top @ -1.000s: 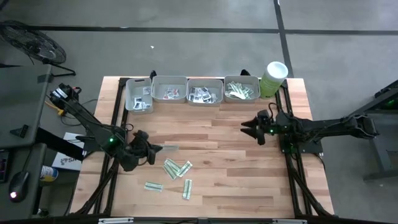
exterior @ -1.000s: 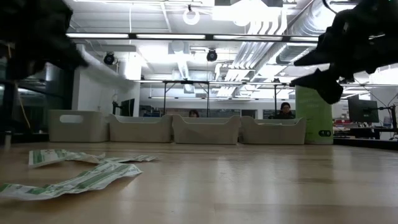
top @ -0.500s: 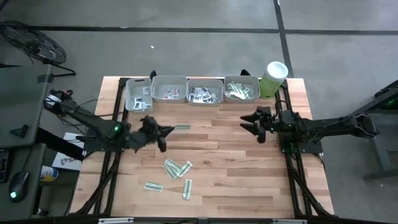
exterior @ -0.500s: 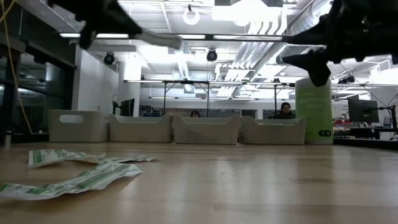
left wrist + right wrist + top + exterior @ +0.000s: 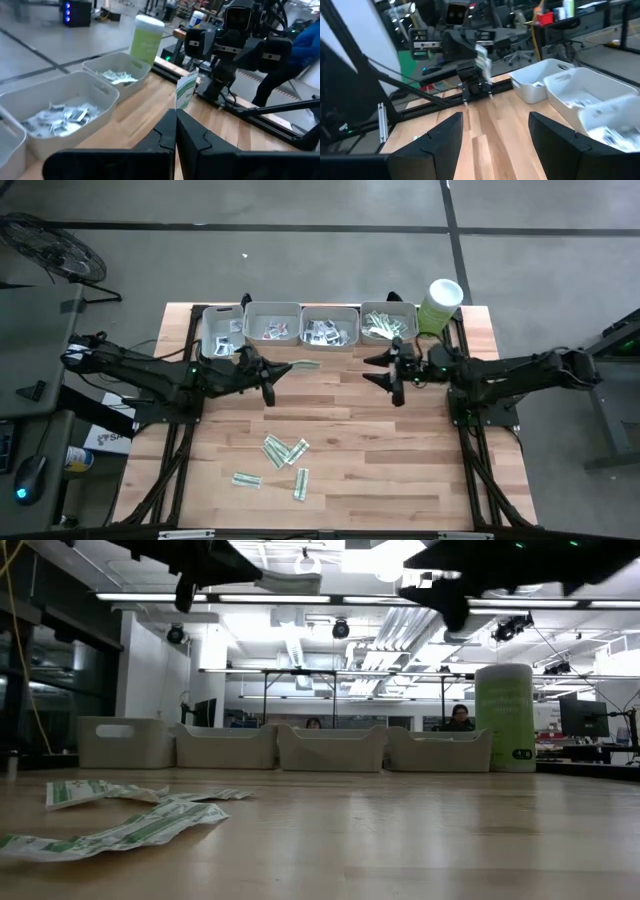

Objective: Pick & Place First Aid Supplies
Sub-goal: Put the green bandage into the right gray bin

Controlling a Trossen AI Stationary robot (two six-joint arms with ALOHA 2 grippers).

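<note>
My left gripper [image 5: 272,370] hovers high over the far middle of the table, just in front of the grey trays, shut on one narrow green-white strip sachet [image 5: 305,365]. The strip also shows in the left wrist view [image 5: 186,90] and the low view [image 5: 290,582]. My right gripper [image 5: 386,370] faces it from the right, open and with nothing between its fingers [image 5: 447,137]. Several more sachets [image 5: 284,451] lie flat on the near left of the table. My left gripper pinches one end of the strip [image 5: 180,104] between its two shut fingertips. The fingers lie about level and point toward the table's right. The strip sticks out past the fingertips, lifted well clear of the table.
Four grey trays [image 5: 272,310] holding sachets stand in a row along the far edge, with a tall pale green tub [image 5: 440,305] at their right end. The middle and near right of the wooden table [image 5: 400,460] are bare. People sit in the room beyond.
My left gripper has swung from the near left up and toward the far edge and the right, rolling as it went, and has carried the strip clear of the table. My right gripper has risen and gone toward the table's left, staying open.
</note>
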